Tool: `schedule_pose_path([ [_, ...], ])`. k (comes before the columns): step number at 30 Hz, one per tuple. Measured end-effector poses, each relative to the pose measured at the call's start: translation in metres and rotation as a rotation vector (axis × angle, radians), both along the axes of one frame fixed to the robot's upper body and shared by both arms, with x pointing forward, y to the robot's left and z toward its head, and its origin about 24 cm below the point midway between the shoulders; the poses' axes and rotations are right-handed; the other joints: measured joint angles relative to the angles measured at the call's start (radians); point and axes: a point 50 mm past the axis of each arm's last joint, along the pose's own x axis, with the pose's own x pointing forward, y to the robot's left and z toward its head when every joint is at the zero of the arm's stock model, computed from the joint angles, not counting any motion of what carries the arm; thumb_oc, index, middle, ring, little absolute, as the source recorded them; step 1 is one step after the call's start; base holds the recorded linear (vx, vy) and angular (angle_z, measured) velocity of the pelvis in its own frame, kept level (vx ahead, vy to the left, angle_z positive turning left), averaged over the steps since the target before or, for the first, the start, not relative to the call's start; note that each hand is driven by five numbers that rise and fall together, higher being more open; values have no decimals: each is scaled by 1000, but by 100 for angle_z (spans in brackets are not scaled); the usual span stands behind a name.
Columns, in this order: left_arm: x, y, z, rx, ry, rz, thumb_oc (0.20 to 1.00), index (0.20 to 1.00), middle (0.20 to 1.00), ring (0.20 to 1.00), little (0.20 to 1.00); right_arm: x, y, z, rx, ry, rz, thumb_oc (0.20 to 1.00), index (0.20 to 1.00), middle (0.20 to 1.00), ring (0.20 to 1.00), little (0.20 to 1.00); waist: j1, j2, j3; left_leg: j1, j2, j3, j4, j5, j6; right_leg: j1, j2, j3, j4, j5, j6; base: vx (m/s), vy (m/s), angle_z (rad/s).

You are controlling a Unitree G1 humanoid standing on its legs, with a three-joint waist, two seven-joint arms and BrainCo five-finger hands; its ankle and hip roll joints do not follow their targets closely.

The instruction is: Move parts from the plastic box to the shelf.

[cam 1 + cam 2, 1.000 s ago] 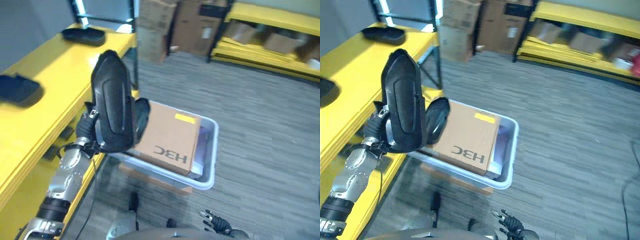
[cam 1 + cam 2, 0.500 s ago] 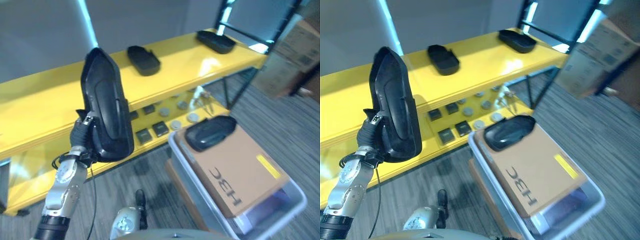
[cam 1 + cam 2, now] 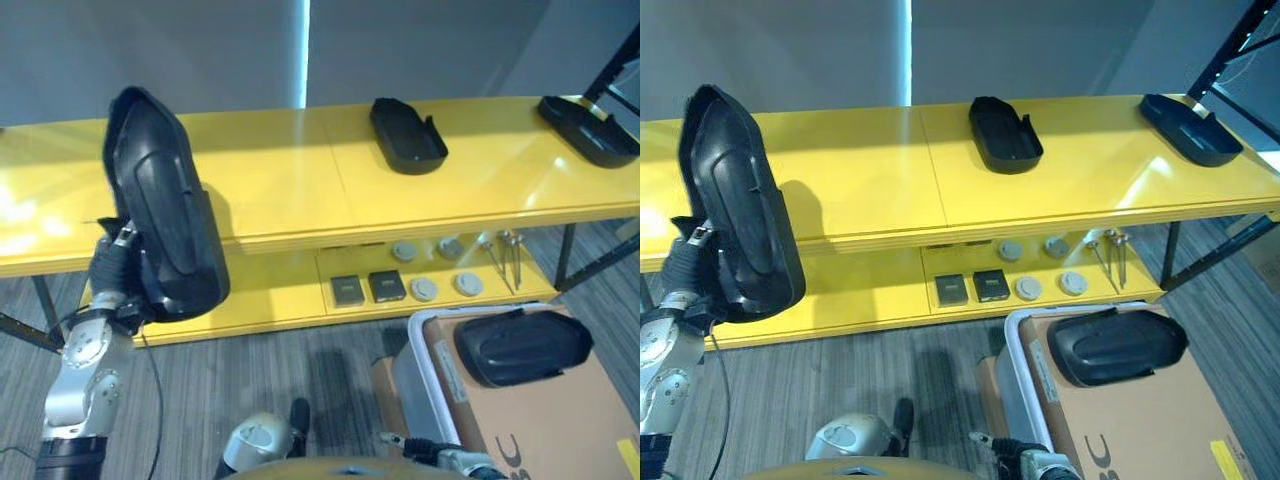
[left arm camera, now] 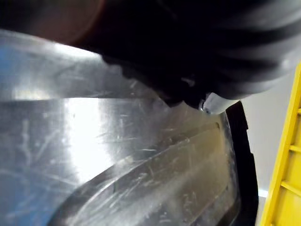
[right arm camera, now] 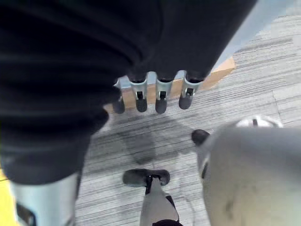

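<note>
My left hand is shut on the lower edge of a long black plastic part and holds it upright in front of the yellow shelf, at its left end. That part's glossy face shows close up in the left wrist view. Another black part lies on a cardboard box inside the grey plastic box at the lower right. My right hand hangs low beside the plastic box with straight fingers, holding nothing.
Two more black parts rest on the shelf's top board, middle and far right. On the lower board lie small dark squares, grey discs and some screws. Grey carpet floor lies before the shelf.
The camera has swung left, so the shelf now faces me and the plastic box sits at the lower right. My left hand still holds the black part upright.
</note>
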Motion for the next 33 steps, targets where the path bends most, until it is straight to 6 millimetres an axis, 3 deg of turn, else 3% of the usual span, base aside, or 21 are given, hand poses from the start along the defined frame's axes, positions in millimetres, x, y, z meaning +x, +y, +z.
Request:
schedule_pose_path([
  [1, 2, -2, 1, 12, -1, -19, 200, 200, 200, 200, 200, -1, 3, -1, 2, -2, 0, 1000, 1000, 1000, 1000, 1000, -15, -4, 7, 11, -5, -1, -7, -2, 5, -48, -16, 36, 107, 19, 9, 61, 91, 16],
  [2, 5, -3, 5, 39, -2, -38, 200, 200, 200, 200, 200, 8, -2, 2, -19, -67, -17, 1000, 1000, 1000, 1000, 1000, -37, -5, 24, 10, -18, -24, 8, 7, 26, -132, -22, 126, 268, 17, 30, -2, -37, 18],
  [3, 11, -6, 7, 60, 1, -63, 200, 200, 200, 200, 200, 20, -10, 8, -31, -123, -29, 1000, 1000, 1000, 1000, 1000, -63, -17, 33, 7, -27, -52, 27, 17, 25, -204, -6, 194, 387, 4, 40, 56, -152, 35],
  [4, 19, -14, 7, 75, 7, -101, 200, 200, 200, 200, 200, 23, -16, 10, -38, -132, -32, 1000, 1000, 1000, 1000, 1000, -94, -6, 41, 7, -27, -82, 24, 25, 4, -265, 42, 241, 385, -7, 33, 215, -416, 98],
  [5, 32, -36, 15, 80, -22, -182, 200, 200, 200, 200, 200, 10, -25, 7, -39, -83, -57, 1000, 1000, 1000, 1000, 1000, -135, 31, 69, 5, -4, -163, -2, 22, -39, -331, 155, 267, 206, -8, -11, 274, -398, 134],
  [6, 39, -45, 18, 69, -37, -207, 200, 200, 200, 200, 200, -2, -24, 3, -24, -43, -77, 1000, 1000, 1000, 1000, 1000, -172, -2, 80, 3, -2, -155, 10, -53, -133, -342, 164, 299, 18, 13, -32, 302, -431, 185],
  [7, 44, -48, 27, 87, -58, -220, 200, 200, 200, 200, 200, -13, -14, -3, 13, -5, -80, 1000, 1000, 1000, 1000, 1000, -210, -65, 89, -84, -33, -190, 244, -130, -39, -337, 98, 376, -181, 46, 16, 204, -237, 140],
  [8, 45, -50, 32, 88, -78, -230, 200, 200, 200, 200, 200, -28, -19, -5, 2, 43, -92, 1000, 1000, 1000, 1000, 1000, -211, -47, 93, -94, 13, -260, 364, -219, -53, -343, 88, 424, -279, 88, 84, 231, -247, 73],
  [9, 45, -47, 29, 73, -69, -207, 200, 200, 200, 200, 200, -32, -11, -7, 16, 57, -84, 1000, 1000, 1000, 1000, 1000, -181, -88, 110, -68, -23, -254, 377, -225, -66, -344, 40, 466, -331, 147, 81, 198, -199, 19],
  [10, 41, -44, 17, 51, -22, -174, 200, 200, 200, 200, 200, -43, -7, -10, 33, 76, -110, 1000, 1000, 1000, 1000, 1000, -190, -77, 105, -57, -16, -273, 372, -229, -63, -316, 48, 479, -401, 197, 54, 160, -169, 34],
  [12, 35, -38, 7, 49, 31, -156, 200, 200, 200, 200, 200, -56, -2, -11, 65, 94, -108, 1000, 1000, 1000, 1000, 1000, -203, -80, 91, -17, 3, -289, 299, -213, -73, -284, 76, 467, -415, 247, 16, 131, -187, 65],
  [15, 26, -34, -8, 68, 103, -110, 200, 200, 200, 200, 200, -71, -5, -12, 55, 136, -68, 1000, 1000, 1000, 1000, 1000, -188, -88, 23, 58, 21, -296, 128, -125, -97, -190, 120, 413, -486, 291, -7, 110, -173, 30],
  [16, 25, -36, -11, 62, 118, -95, 200, 200, 200, 200, 200, -72, -8, -12, 41, 143, -64, 1000, 1000, 1000, 1000, 1000, -185, -97, 4, 82, 23, -301, 89, -96, -99, -138, 131, 411, -556, 340, -45, 139, -171, 17],
  [21, 26, -40, -17, 117, 168, -56, 200, 200, 200, 200, 200, -57, -20, -7, 14, 107, -52, 1000, 1000, 1000, 1000, 1000, -220, -55, -18, 154, 83, -293, -36, -60, -146, -79, 179, 380, -625, 350, -72, 95, -106, 6],
  [24, 36, -34, -5, 226, 167, -27, 200, 200, 200, 200, 200, -56, -19, -7, 19, 106, -47, 1000, 1000, 1000, 1000, 1000, -271, -52, -25, 151, 127, -187, -73, -48, -176, -79, 191, 351, -624, 340, -86, 67, -17, 28],
  [26, 44, -27, 2, 285, 177, 0, 200, 200, 200, 200, 200, -60, -19, -7, 18, 119, -39, 1000, 1000, 1000, 1000, 1000, -292, -49, -26, 151, 142, -141, -82, -33, -177, -81, 193, 338, -624, 336, -84, 74, 42, 14],
  [29, 67, 5, 3, 426, 296, 130, 200, 200, 200, 200, 200, -71, -19, -8, 9, 164, -5, 1000, 1000, 1000, 1000, 1000, -326, -34, -35, 165, 141, -120, -89, -23, -170, -84, 193, 355, -625, 331, -78, 115, 89, -13],
  [31, 73, 44, -14, 478, 474, 265, 200, 200, 200, 200, 200, -72, -21, -7, -5, 175, 52, 1000, 1000, 1000, 1000, 1000, -378, -10, -40, 175, 136, -102, -110, -21, -174, -86, 190, 370, -625, 333, -78, 116, 119, -23],
  [33, 72, 56, -23, 502, 557, 329, 200, 200, 200, 200, 200, -83, -26, -7, 1, 199, 50, 1000, 1000, 1000, 1000, 1000, -404, 9, -42, 174, 133, -92, -111, -25, -169, -90, 187, 379, -624, 333, -78, 56, 83, -15],
])
